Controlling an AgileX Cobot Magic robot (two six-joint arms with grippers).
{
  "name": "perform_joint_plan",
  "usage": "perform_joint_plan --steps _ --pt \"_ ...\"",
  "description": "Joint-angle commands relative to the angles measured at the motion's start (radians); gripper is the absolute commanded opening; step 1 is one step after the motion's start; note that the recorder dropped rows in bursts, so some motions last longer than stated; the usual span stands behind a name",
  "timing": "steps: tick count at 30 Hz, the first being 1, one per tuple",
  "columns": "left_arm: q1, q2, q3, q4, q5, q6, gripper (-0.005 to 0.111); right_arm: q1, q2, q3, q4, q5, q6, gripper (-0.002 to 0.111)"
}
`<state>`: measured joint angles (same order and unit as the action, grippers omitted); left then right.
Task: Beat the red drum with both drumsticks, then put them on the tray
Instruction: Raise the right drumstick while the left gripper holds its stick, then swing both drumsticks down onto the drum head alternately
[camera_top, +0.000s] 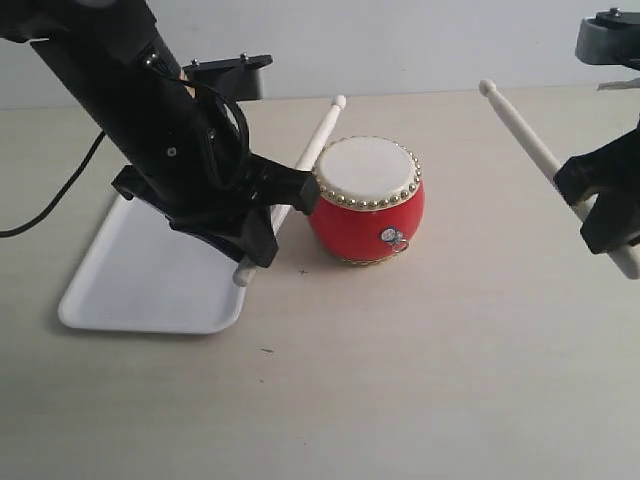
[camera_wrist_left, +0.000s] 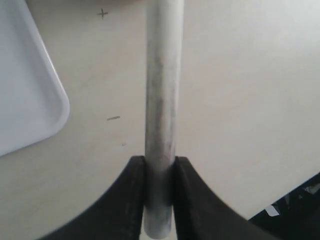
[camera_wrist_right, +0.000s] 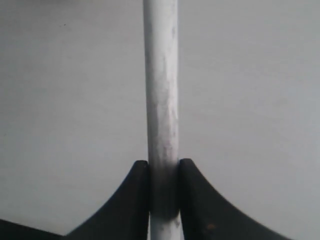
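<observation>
The red drum (camera_top: 368, 200) stands upright at the table's middle, its cream skin ringed with gold studs. My left gripper (camera_top: 272, 215) is shut on one pale drumstick (camera_top: 318, 142) near its butt end; the stick slants up past the drum's left side, tip behind the drum. In the left wrist view this drumstick (camera_wrist_left: 162, 100) runs straight out from between the black fingers (camera_wrist_left: 131, 200). At the right edge my right gripper (camera_top: 600, 205) is shut on the second drumstick (camera_top: 525, 130), held in the air well right of the drum. That drumstick (camera_wrist_right: 161, 90) fills the right wrist view's middle. The white tray (camera_top: 150, 275) lies under the left arm.
A black cable (camera_top: 50, 205) trails over the table at the far left. A small cross mark (camera_top: 303, 270) and a dark speck (camera_top: 266, 350) sit on the beige tabletop (camera_top: 420, 380) in front of the drum. The tray's rounded corner (camera_wrist_left: 55, 115) shows in the left wrist view.
</observation>
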<state>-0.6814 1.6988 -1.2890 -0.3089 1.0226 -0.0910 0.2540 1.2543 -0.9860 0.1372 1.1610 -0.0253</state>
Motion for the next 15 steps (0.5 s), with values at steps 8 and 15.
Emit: perform_joint_plan --steps 8,15 --pt "0.049 0.000 -0.060 0.016 0.198 0.060 0.000 0.003 0.166 -0.138 0.161 0.060 -0.073 0.000" --pt "0.054 0.000 -0.106 0.035 0.198 0.060 0.000 0.133 0.273 -0.204 0.114 0.060 -0.014 0.000"
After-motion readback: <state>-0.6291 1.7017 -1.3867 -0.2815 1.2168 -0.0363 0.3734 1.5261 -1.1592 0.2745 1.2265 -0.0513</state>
